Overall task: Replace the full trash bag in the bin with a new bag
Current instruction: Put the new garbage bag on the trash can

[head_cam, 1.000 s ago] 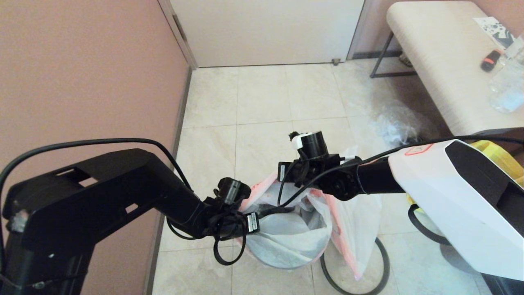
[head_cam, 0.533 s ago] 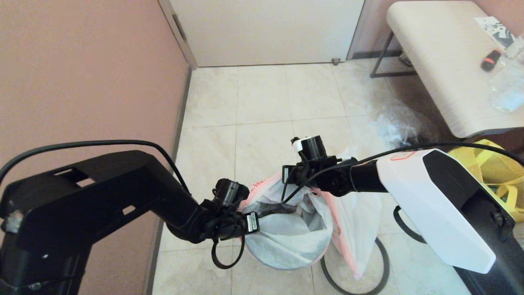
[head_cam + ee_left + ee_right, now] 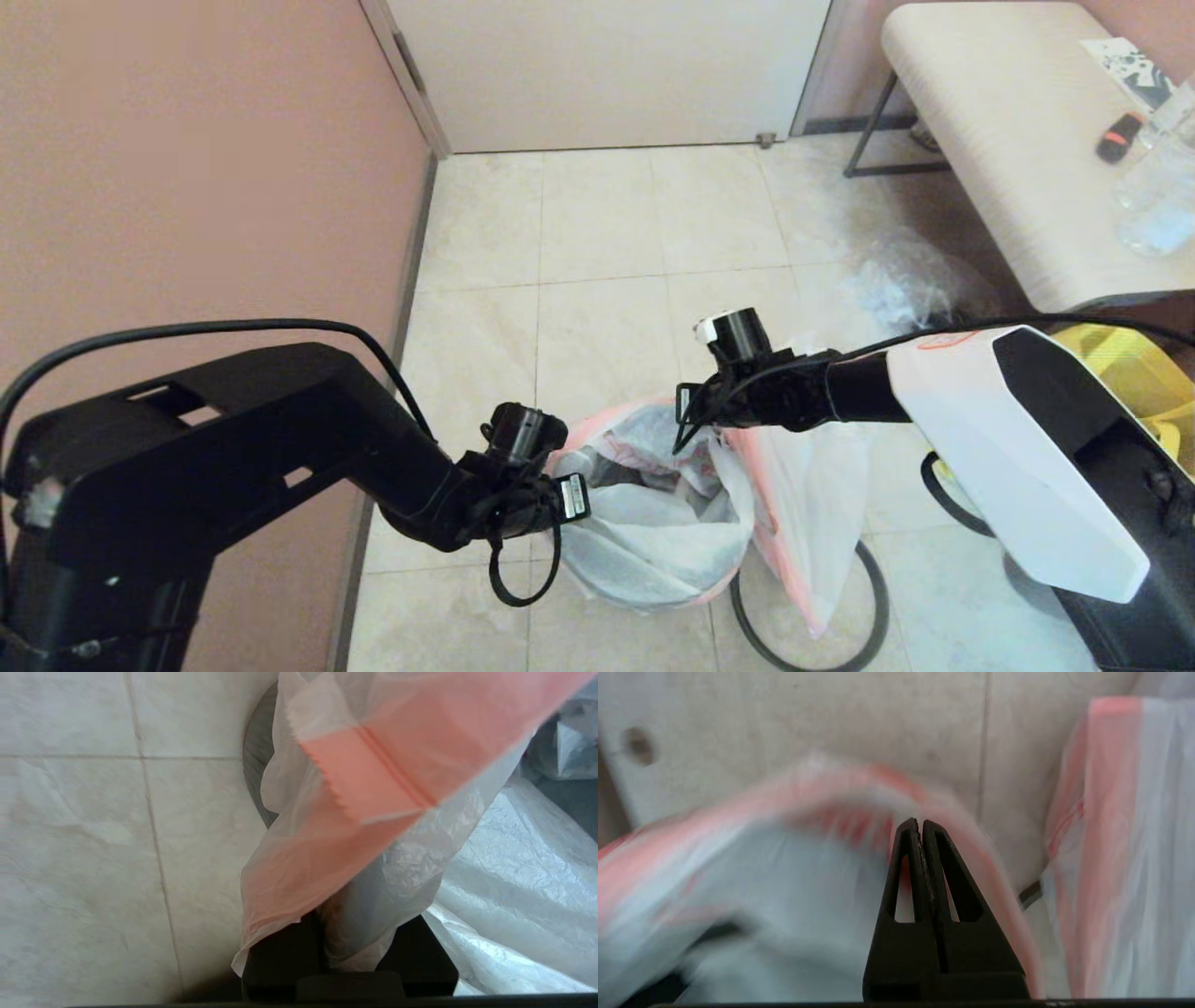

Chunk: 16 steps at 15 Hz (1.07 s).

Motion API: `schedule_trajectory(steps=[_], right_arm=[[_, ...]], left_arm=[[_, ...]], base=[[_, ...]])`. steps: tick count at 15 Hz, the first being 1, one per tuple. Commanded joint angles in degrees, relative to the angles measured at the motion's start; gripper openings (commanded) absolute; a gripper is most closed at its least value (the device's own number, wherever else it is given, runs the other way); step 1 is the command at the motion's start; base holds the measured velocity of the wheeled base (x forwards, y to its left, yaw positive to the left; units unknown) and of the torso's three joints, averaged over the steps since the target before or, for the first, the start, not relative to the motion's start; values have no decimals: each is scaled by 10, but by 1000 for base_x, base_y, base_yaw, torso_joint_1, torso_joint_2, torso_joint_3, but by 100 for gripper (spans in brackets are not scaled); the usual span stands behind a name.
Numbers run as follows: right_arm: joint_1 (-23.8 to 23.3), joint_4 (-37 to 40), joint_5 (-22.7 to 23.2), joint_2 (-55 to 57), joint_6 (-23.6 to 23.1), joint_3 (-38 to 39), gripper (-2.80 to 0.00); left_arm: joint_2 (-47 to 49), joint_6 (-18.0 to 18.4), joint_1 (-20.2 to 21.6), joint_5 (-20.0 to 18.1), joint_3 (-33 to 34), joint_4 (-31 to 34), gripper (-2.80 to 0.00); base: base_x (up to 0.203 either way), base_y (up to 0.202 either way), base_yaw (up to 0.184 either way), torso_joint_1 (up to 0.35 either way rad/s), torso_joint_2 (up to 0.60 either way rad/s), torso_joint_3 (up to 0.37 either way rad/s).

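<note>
Pink-edged bag point(image 3: 653, 541) mouth about as wide as before; right pincer point(image 3: 920, 828) moved right.

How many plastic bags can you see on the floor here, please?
3. One pink-edged bag lines the bin, its rim held by the left pincer. A second pink-edged bag hangs outside the bin's right side. A crumpled clear bag lies beside the bench. More may be hidden.

The bin point(image 3: 254, 760) is almost wholly hidden by the trash bag point(image 3: 653, 532); the hoop point(image 3: 868, 597) runs off-frame.
</note>
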Motion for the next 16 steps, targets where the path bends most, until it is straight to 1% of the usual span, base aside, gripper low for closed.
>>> schedule_trajectory(steps=[1, 2, 3, 4, 5, 6, 7, 9, 10, 12, 15, 16], right_arm=[[4, 35, 13, -53, 7, 9, -280], [9, 46, 18, -74, 8, 15, -280], [14, 45, 36, -99, 7, 38, -280], [20, 29, 74, -119, 1, 73, -280], [26, 2, 111, -128, -15, 103, -280], [36, -19, 131, -129, -49, 119, -280], [41, -25, 140, -118, -71, 119, -280], [46, -27, 165, -90, -97, 109, -280], [46, -26, 174, -79, -111, 105, -280], [44, -25, 177, -68, -130, 106, -280], [41, -30, 181, -57, -142, 102, -280], [42, -30, 182, -56, -149, 102, -280]], left_arm=[[5, -2, 0, 2, -1, -1, -280], [5, -1, 0, 2, -1, -1, -280], [4, 0, -2, 2, 0, 0, -280], [3, 0, -2, 2, 1, 0, -280], [1, 0, -4, 1, 4, 0, -280], [1, 0, -6, 1, 4, 1, -280], [0, 1, -7, 0, 6, 1, -280], [-5, 6, -10, -8, 12, 1, -280], [-10, 9, -10, -22, 17, 1, -280], [-21, 12, -10, -45, 27, 0, -280], [-23, 15, -13, -49, 38, -16, -280], [-23, 24, -13, -49, 43, -25, -280]], base=[[0, 0, 0, 0, 0, 0], [0, 0, 0, 0, 0, 0], [0, 0, 0, 0, 0, 0], [0, 0, 0, 0, 0, 0], [0, 0, 0, 0, 0, 0], [0, 0, 0, 0, 0, 0], [0, 0, 0, 0, 0, 0], [0, 0, 0, 0, 0, 0], [0, 0, 0, 0, 0, 0], [0, 0, 0, 0, 0, 0], [0, 0, 0, 0, 0, 0], [0, 0, 0, 0, 0, 0]])
